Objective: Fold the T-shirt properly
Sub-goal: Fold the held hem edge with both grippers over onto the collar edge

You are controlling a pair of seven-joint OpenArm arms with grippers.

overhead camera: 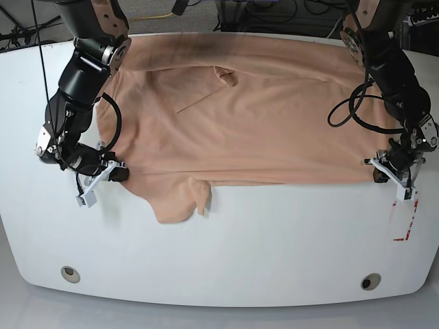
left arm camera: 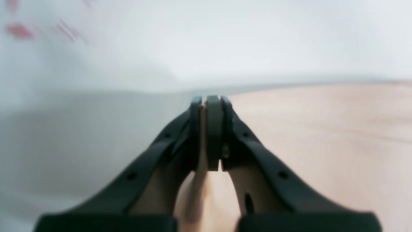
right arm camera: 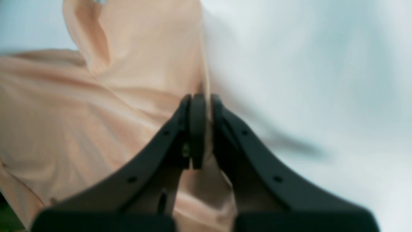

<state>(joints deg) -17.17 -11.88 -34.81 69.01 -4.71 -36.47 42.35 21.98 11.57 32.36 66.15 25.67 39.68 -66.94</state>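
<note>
Both claws pinched on the near hem of the T-shirt, already lifted and moving it to fold.

The white table (overhead camera: pixel 226 260) carries the peach T-shirt (overhead camera: pixel 254 123), spread wide across its far half, one sleeve (overhead camera: pixel 182 202) flopping toward me past the near edge. My left claw (left arm camera: pixel 209 100) is clamped on a thin fold of cloth at the shirt's near corner on its side; my right claw (right arm camera: pixel 198 98) is clamped on the opposite near edge, fabric showing between its pads. To do this well, I'd judge I should hold both corners together at an even height, keep the hem taut between them, and carry it across without letting that loose sleeve bunch underneath.
</note>
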